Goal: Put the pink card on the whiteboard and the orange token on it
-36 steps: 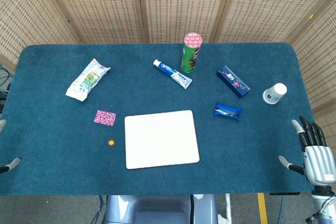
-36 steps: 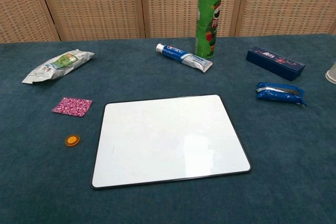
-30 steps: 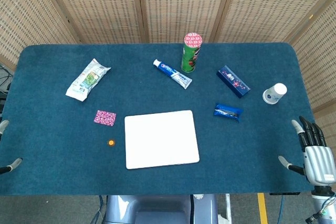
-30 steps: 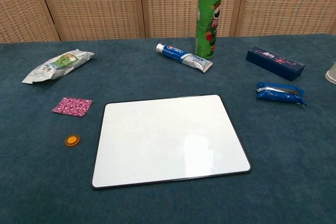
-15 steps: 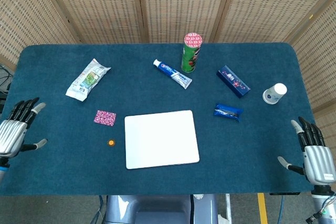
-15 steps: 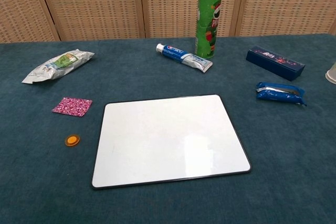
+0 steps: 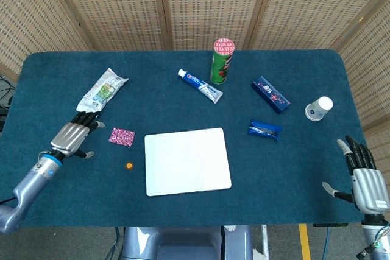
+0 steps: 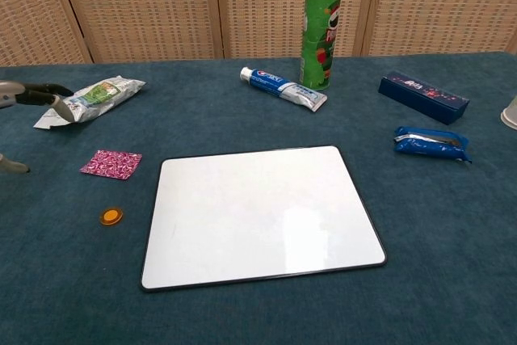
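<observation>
While I look down through the head view, I take the whiteboard (image 7: 187, 161) as my landmark on the blue table (image 7: 292, 175). The pink card (image 7: 122, 136) lies just off its upper left corner, and the orange token (image 7: 128, 165) sits just beside its left edge, nearer me than the card; neither touches the board. My left hand (image 7: 74, 136) is over the table left of the card, fingers spread wide and holding nothing, apart from the card. My right hand (image 7: 364, 179) is well to the right of the board at the table's edge, fingers also spread and empty. Beyond the board stand a green can (image 7: 222, 61) and a toothpaste tube (image 7: 200, 85).

In the chest view, the whiteboard (image 8: 260, 216) fills the middle. The pink card (image 8: 111, 164) is left of its far left corner, the orange token (image 8: 111, 216) beside its left edge. Only fingertips of my left hand (image 8: 24, 94) show at the frame's left edge, near a snack bag (image 8: 90, 99).
</observation>
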